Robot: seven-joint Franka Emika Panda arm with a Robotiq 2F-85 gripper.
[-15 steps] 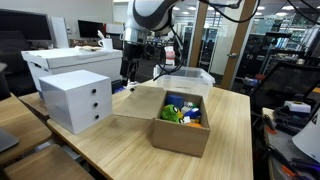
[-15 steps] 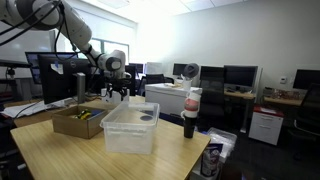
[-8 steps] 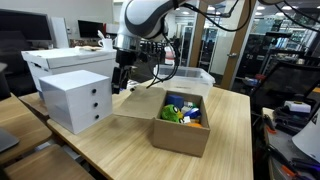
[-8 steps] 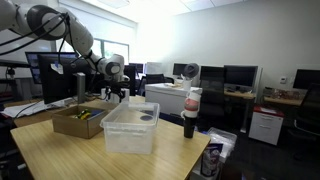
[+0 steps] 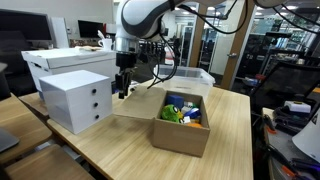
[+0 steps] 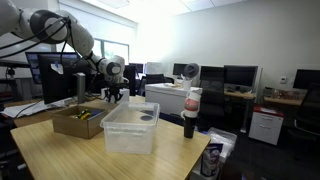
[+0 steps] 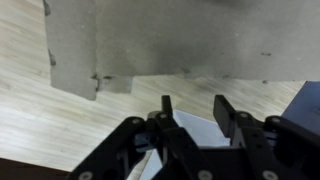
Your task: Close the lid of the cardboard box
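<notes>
hovering just beside the cardboard box (image 5: pixel 182 130) with pincer (image 5: pixel 122 89) half shut, closing and empty | might skid off the lid (image 5: pixel 138 104) edge, shove it all along tabletop (image 5: pixel 232 118)

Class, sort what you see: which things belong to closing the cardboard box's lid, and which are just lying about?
Belongs to the job: cardboard box; its lid, folded out flat; the gripper, half shut, near the lid.
Just lying about: white drawer unit; clear plastic bin; colourful items inside the box.
</notes>
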